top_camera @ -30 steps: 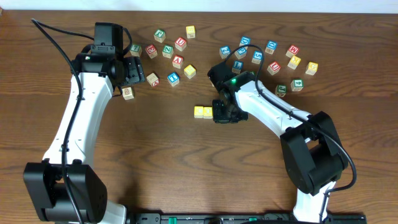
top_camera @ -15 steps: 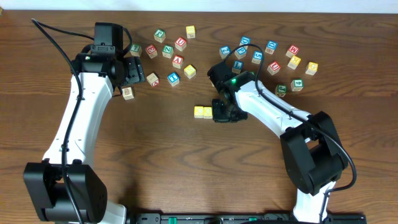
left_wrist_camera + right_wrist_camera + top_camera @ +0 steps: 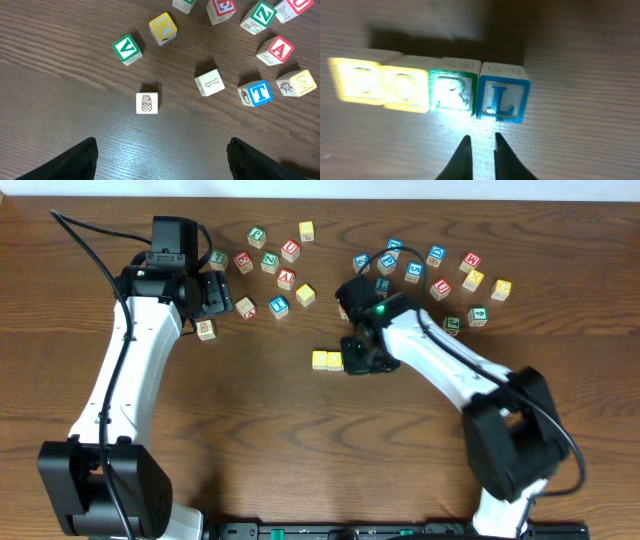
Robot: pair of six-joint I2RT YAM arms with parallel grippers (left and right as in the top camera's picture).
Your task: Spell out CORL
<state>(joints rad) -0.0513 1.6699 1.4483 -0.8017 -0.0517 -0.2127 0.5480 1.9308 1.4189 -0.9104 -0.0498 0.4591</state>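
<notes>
With C (image 3: 357, 82), O (image 3: 407, 90), R (image 3: 452, 92) and L (image 3: 502, 95) sitting touching in a row on the table (image 3: 580, 125), the right hand (image 3: 481, 139) is hovering just before them, nearly together and empty, so backing away looks next.

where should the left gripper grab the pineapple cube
Take the pineapple cube by two opposite side faces, coming straight down. It lies flat with bare table all round, so the open left gripper should fit over it.
</notes>
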